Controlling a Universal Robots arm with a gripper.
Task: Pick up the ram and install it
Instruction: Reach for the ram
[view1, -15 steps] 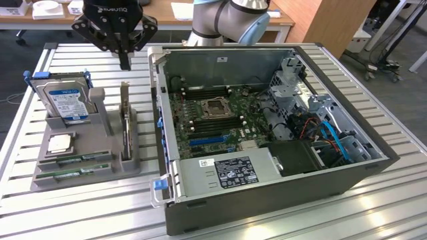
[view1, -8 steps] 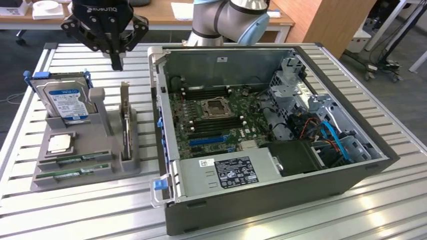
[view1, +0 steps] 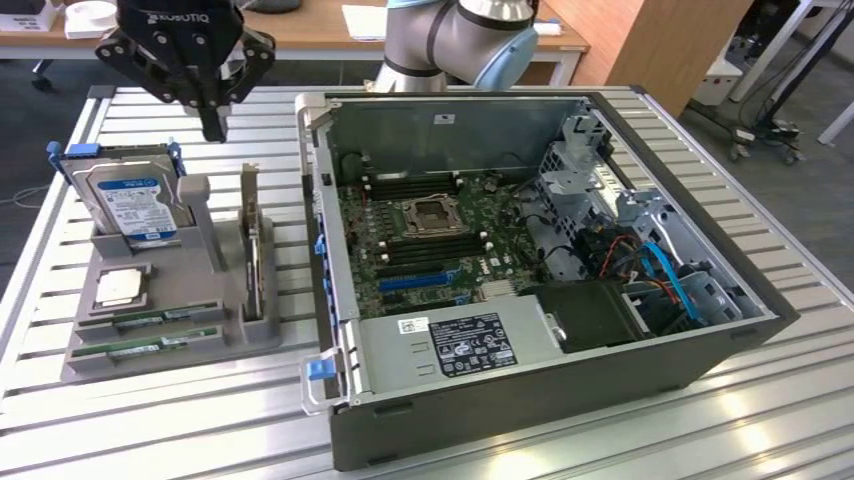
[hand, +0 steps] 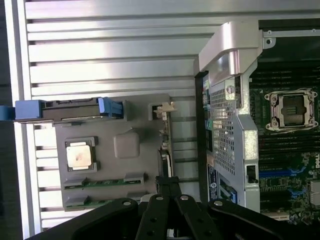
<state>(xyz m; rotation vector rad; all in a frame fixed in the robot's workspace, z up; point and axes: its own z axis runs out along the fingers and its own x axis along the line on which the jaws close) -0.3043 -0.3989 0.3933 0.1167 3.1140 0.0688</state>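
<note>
Our pincer hangs with its fingers pressed together, holding nothing, above the worktop beyond the hard drive. The ram lies well apart from it, slotted into the near end of the grey holder. Its long axis runs across the exterior view.

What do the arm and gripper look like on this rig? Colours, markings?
The black gripper has jointed linkage fingers with silver pins and white ROBOTIQ lettering on its body. The silver-grey arm has rounded joints and a light blue cap.
</note>
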